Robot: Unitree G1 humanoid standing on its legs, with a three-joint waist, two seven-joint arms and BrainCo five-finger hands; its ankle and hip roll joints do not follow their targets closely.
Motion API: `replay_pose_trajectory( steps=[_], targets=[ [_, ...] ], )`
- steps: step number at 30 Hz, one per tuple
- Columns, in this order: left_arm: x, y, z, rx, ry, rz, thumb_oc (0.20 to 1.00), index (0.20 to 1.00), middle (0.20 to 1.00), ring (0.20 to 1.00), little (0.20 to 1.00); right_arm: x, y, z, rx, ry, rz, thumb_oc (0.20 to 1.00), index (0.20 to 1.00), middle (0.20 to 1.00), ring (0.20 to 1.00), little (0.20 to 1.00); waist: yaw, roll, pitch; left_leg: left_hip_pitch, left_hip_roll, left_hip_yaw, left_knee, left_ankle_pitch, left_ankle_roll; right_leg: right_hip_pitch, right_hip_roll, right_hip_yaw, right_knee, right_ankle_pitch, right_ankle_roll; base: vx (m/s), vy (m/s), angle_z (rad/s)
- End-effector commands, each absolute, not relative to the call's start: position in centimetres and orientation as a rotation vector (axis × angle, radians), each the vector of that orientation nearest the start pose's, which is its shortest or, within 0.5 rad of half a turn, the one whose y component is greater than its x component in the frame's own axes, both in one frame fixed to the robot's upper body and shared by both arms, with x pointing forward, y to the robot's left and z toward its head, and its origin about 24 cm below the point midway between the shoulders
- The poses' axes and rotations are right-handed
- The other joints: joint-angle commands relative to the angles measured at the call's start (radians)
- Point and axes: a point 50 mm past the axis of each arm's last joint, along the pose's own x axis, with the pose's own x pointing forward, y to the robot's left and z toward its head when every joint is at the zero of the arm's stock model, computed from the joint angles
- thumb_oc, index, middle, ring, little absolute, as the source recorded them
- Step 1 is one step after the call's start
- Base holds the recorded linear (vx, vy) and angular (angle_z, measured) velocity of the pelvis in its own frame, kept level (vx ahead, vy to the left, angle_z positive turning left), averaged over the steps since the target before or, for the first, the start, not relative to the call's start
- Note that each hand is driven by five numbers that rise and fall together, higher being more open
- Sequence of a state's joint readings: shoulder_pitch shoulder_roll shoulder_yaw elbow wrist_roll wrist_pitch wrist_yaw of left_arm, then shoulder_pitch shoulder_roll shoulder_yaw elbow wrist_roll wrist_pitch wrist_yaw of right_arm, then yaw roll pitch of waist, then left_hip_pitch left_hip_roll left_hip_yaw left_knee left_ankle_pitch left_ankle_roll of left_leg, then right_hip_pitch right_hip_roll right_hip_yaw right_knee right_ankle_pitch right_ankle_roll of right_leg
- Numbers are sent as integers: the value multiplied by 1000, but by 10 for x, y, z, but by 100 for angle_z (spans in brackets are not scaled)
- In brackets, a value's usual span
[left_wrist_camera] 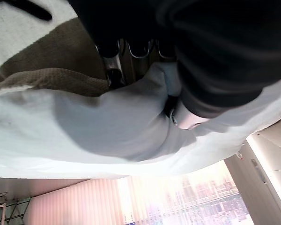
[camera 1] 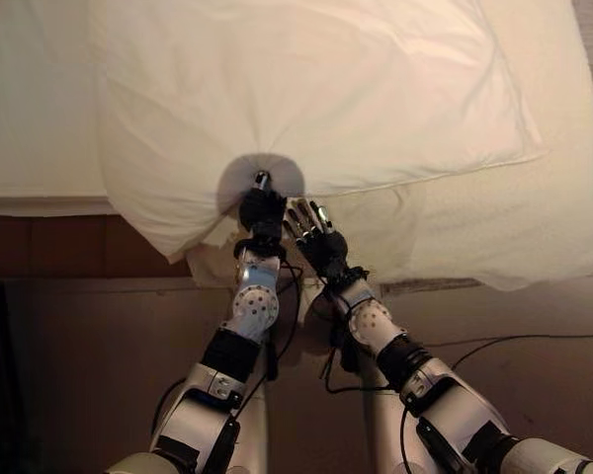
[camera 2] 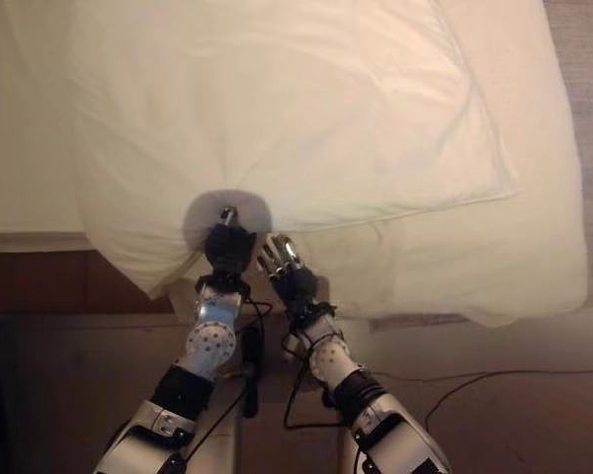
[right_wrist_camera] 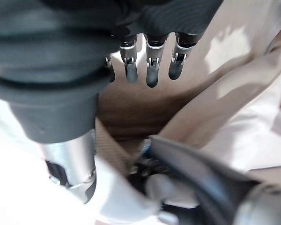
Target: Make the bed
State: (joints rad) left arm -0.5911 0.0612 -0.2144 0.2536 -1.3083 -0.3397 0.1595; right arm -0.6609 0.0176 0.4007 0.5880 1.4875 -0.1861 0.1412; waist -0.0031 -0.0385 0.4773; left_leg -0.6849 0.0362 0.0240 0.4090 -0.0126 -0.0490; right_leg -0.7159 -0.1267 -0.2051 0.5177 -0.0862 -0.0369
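Note:
A puffy white duvet (camera 1: 316, 89) lies across the bed and hangs over its near edge. My left hand (camera 1: 262, 209) is at that near edge, shut on a bunch of the duvet's cloth, which puckers into folds around it. In the left wrist view the fingers (left_wrist_camera: 113, 75) curl into the white cloth (left_wrist_camera: 107, 122). Just to its right, my right hand (camera 1: 316, 237) is open with fingers (right_wrist_camera: 151, 70) straight, held against the cream cover (camera 1: 474, 227) under the duvet and gripping nothing.
The cream cover droops over the bed's near edge on the right. The mattress (camera 1: 30, 99) lies bare at the left, with a brown wooden bed frame (camera 1: 49, 247) below it. Brown floor (camera 1: 79, 375) runs along the bed's near side.

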Motion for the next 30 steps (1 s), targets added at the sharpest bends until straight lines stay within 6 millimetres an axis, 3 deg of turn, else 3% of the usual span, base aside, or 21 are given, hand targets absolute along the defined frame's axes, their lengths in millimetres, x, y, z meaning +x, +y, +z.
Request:
replay_pose_trajectory(
  steps=[1, 16, 30],
  targets=[
    [320, 106, 191, -1177, -487, -238, 200, 200, 200, 200, 200, 340, -37, 138, 1387, -125, 472, 1000, 1000, 1000, 1000, 1000, 24, 42, -28, -1, -36, 23, -17, -31, 48, 44, 21, -12, -76, 18, 95, 0, 0, 0],
    [310, 148, 175, -1106, -556, -66, 200, 200, 200, 200, 200, 337, -83, 154, 1431, -342, 366, 1000, 1000, 1000, 1000, 1000, 25, 50, -48, -9, -35, 31, -12, -40, 56, 25, 19, -3, -70, 18, 98, 0, 0, 0],
    [304, 196, 164, -1123, -633, 252, 200, 200, 200, 200, 200, 355, -147, 167, 1409, -490, 113, 1000, 1000, 1000, 1000, 1000, 40, 57, -60, -29, -38, 29, 8, -50, 60, 3, 12, -2, -49, 11, 100, 1, 0, 0]
  ],
)
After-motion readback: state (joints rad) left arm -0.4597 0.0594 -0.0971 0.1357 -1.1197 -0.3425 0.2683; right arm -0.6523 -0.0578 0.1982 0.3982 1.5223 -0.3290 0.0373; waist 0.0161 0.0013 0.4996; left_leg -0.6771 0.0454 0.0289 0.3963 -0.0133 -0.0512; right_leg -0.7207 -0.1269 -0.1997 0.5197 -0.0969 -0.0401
